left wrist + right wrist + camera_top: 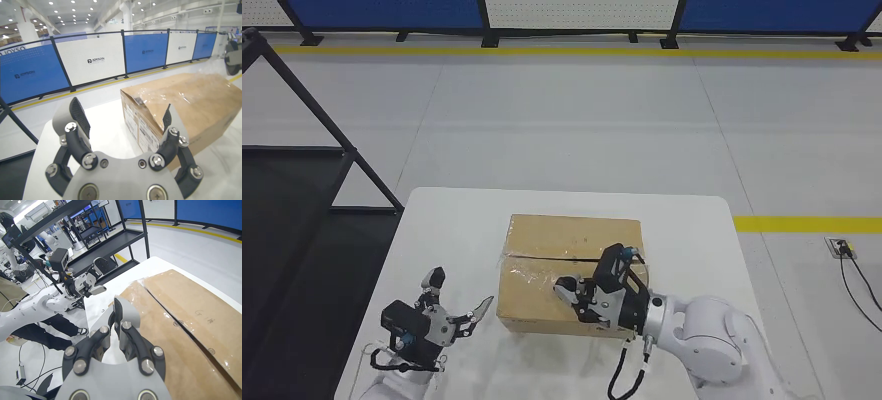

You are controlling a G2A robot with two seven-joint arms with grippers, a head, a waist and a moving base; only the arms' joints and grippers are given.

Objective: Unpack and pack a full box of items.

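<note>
The cardboard box (pixel 572 240) sits at the middle of the white tabletop (pixel 447 225), its top flaps closed. Crinkled clear tape (pixel 166 315) runs along the centre seam, and the seam gapes slightly at the box's left end. Bare tabletop rings the box: a broad strip on the left of the frame, a narrower one on the right, and a band along the far edge.

The right gripper (pixel 570 292) hangs over the near flap, a little left of the box's middle. Its jaws are clenched, the pads all but touching; I cannot tell whether they pinch any tape.

The left gripper (pixel 462 287) is at the lower left of the top view, above the open strip of tabletop and apart from the box's labelled left end. Its jaws are released and spread wide, pointing toward that end. Beyond the tabletop's left edge stands a black metal rack (pixel 302 195).
</note>
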